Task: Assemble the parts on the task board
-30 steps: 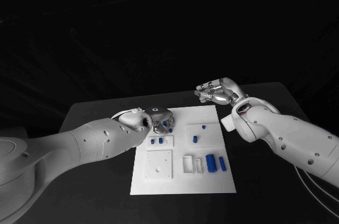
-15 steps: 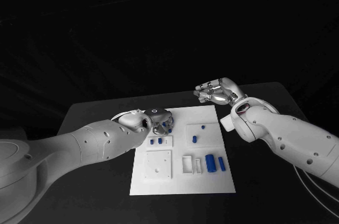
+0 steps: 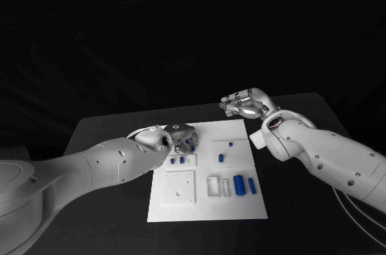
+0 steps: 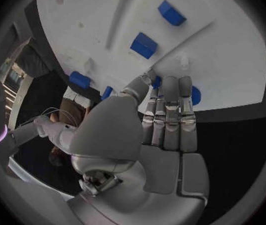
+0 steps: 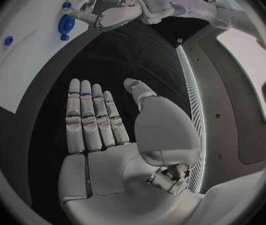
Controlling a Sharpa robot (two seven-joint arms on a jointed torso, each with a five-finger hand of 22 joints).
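The white task board [image 3: 205,205] lies in the middle of the black table. My left hand [image 3: 175,138] is low over the board's far left corner. Its straight fingers [image 4: 170,110] reach down to the board [image 4: 227,55], and the thumb and first finger are around a small blue part [image 4: 157,82], not yet closed on it. A round blue part [image 4: 194,95] sits just behind the fingertips. My right hand [image 3: 247,105] hovers beyond the board's far right corner, and in the right wrist view that hand [image 5: 102,130] is flat, fingers apart, holding nothing.
Two blue cylinders [image 3: 240,183] lie near the board's right edge beside white slotted holders [image 3: 215,187]. Small blue parts [image 3: 221,157] stand mid-board and two more [image 3: 177,160] lie near my left hand. A white square plate [image 3: 181,187] sits at the front left.
My left hand has turned slightly over the board's far left corner. The right hand has stayed almost still.
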